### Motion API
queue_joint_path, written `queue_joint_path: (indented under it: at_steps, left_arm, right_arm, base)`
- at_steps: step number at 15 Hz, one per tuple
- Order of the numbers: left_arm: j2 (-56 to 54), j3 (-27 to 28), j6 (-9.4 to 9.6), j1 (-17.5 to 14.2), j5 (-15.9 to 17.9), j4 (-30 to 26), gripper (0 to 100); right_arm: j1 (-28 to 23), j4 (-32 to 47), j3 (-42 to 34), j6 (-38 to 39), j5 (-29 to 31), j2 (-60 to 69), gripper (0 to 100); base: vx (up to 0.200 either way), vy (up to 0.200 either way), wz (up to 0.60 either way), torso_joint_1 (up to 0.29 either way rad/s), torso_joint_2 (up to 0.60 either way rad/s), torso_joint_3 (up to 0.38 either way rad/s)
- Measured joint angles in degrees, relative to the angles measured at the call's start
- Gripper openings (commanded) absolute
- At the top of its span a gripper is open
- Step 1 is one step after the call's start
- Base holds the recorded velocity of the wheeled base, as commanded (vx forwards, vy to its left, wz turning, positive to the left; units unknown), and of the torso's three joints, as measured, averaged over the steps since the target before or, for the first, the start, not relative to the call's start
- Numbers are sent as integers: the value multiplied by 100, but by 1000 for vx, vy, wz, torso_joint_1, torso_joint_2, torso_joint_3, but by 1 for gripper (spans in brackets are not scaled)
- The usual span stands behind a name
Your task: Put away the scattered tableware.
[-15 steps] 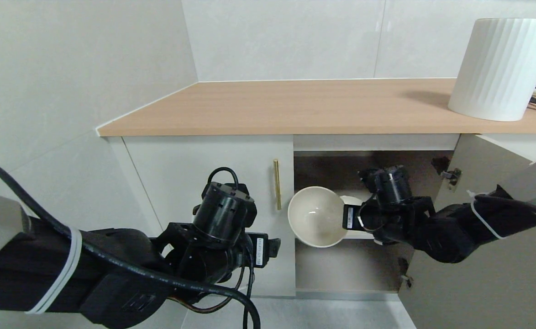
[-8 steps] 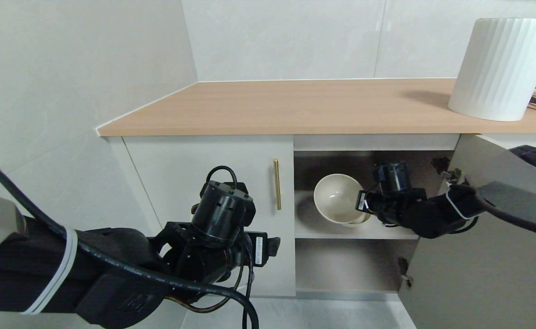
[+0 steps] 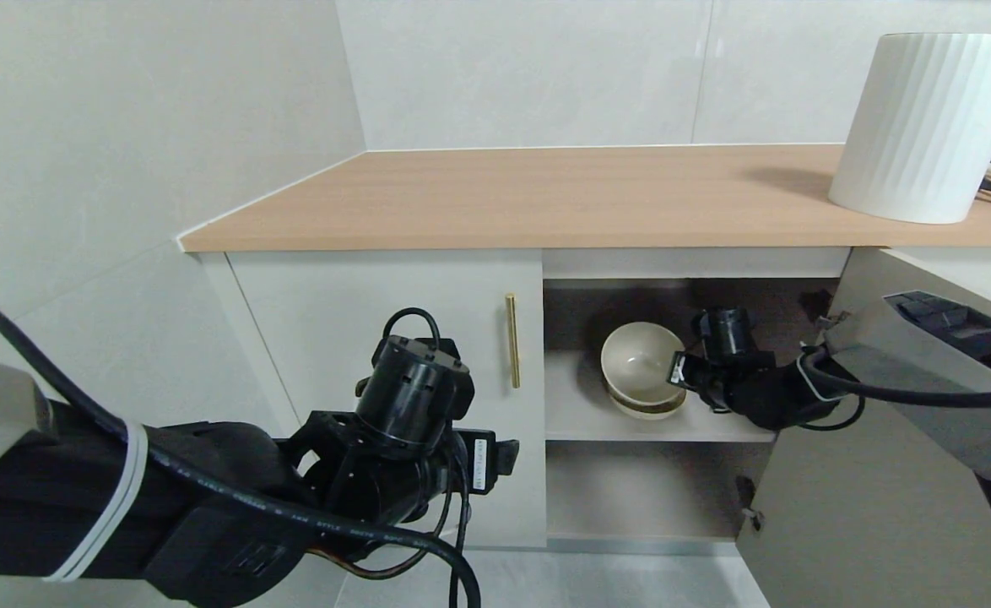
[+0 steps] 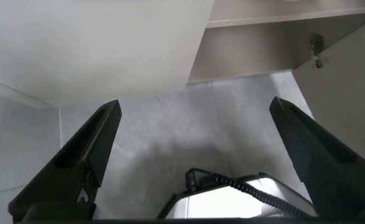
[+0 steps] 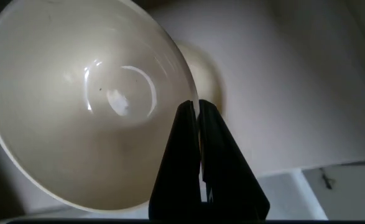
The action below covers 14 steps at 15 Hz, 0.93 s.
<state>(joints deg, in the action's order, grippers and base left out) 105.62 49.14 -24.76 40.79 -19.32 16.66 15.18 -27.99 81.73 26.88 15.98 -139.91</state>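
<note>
A cream bowl hangs tilted inside the open cabinet, just over another cream bowl that rests on the cabinet shelf. My right gripper is shut on the tilted bowl's rim. In the right wrist view the bowl is seen from inside, its rim pinched between the dark fingers. My left gripper hangs low in front of the closed left door, open, with floor between its fingers.
The cabinet's right door stands open beside my right arm. The closed left door carries a brass handle. A white ribbed container stands on the wooden countertop at the right. A lower shelf space lies under the bowls.
My right arm has carried the bowl from outside the cabinet front deeper in, to just over the bowl on the shelf. The left arm has stayed put.
</note>
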Motion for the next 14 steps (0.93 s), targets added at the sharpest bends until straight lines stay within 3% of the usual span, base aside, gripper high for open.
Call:
queue_joint_path:
  at_steps: [9,10,14]
  left_arm:
    - [9,0,-1,0,2,0,100]
    - [9,0,-1,0,2,0,100]
    - [11,0,0,0,0,0,100]
  right_arm:
    - [-55,49,71,-6,5,-173,0]
    - [-55,49,72,-9,5,-177,100]
    - [-51,54,39,-6,2,-177,100]
  base:
    - [0,0,0,0,0,0]
    - [0,0,0,0,0,0]
    - [0,0,0,0,0,0]
